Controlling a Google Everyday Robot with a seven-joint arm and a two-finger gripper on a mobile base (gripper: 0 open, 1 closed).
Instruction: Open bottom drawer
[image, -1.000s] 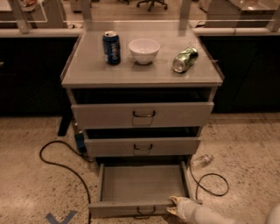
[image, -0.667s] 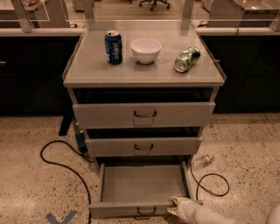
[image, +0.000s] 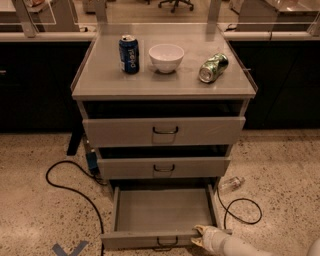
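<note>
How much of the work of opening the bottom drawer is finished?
Done: the bottom drawer is pulled far out, its plain grey interior showing in front of the middle drawer. In hand: the gripper is at the right end of the drawer's front panel. Left: at most a little more pull, then probably withdrawal.

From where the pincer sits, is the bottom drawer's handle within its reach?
Probably yes: the pincer sits at the bottom drawer's front edge, just right of the handle, with nothing between them.
</note>
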